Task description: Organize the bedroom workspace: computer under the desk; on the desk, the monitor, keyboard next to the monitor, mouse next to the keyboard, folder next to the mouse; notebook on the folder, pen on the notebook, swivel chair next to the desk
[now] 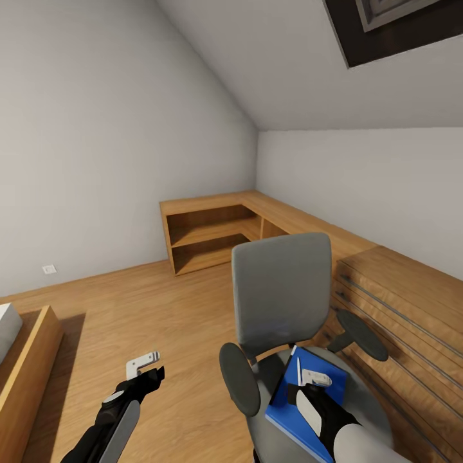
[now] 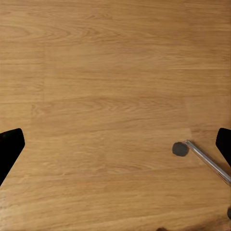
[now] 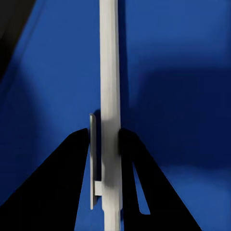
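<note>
An attic bedroom with grey sloped walls and a wood-plank floor (image 1: 161, 302) holds a low corner run of light-wood shelves (image 1: 212, 235) along the far walls and a light-wood chest (image 1: 405, 308) with long bar handles at the right. A white wall socket (image 1: 49, 269) sits low on the left wall.

The swivel chair (image 1: 281, 292), grey upholstered with rounded black armrests, stands just beside the chest, its back upright. On its seat lies the folder (image 1: 289, 402), a flat bright blue rectangle with pale edges, its long axis running from the chair back toward the robot.

The right claw (image 1: 308, 381) hangs over the folder; the right wrist view shows its dark fingers (image 3: 77, 159) pinching the pen (image 3: 109, 96), a thin white stick with a clip, whose length runs along the fingers' direction above the blue surface.

The left claw (image 1: 146, 365) hovers over bare floor, spread wide with nothing between its tips. Its wrist view shows a chrome chair leg (image 2: 208, 160) ending in a black castor (image 2: 180, 149). No writing can be read anywhere.
</note>
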Controlling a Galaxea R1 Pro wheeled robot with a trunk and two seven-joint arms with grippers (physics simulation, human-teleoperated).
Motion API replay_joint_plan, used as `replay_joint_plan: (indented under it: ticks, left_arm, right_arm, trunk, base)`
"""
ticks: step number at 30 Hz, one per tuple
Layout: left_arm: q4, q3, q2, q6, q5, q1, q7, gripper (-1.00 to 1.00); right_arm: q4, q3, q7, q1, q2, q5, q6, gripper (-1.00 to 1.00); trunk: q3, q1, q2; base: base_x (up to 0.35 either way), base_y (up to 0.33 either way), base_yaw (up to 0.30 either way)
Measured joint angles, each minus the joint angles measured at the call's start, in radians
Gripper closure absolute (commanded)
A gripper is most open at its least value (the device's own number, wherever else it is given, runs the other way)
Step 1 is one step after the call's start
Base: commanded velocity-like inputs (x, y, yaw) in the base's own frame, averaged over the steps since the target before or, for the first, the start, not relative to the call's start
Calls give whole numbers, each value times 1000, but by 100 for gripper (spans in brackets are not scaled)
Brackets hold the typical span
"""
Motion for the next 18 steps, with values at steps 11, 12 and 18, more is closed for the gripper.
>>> replay_joint_plan:
  ticks: [11, 12, 18]
  left_arm:
    - [0, 0, 0, 1, 0, 0, -3, -100]
    - [0, 0, 0, 1, 0, 0, -3, -100]
    - [0, 0, 0, 1, 0, 0, -4, -100]
  right_arm:
    - [0, 0, -1, 0, 0, -2, -1, 100]
    - [0, 0, -1, 0, 1, -2, -1, 100]
    - [0, 0, -1, 0, 1, -2, -1, 100]
  trunk:
    - [0, 0, 0]
    - [0, 0, 0]
    - [0, 0, 0]
  base:
    - [0, 0, 0]
    - [0, 0, 0]
    - [0, 0, 0]
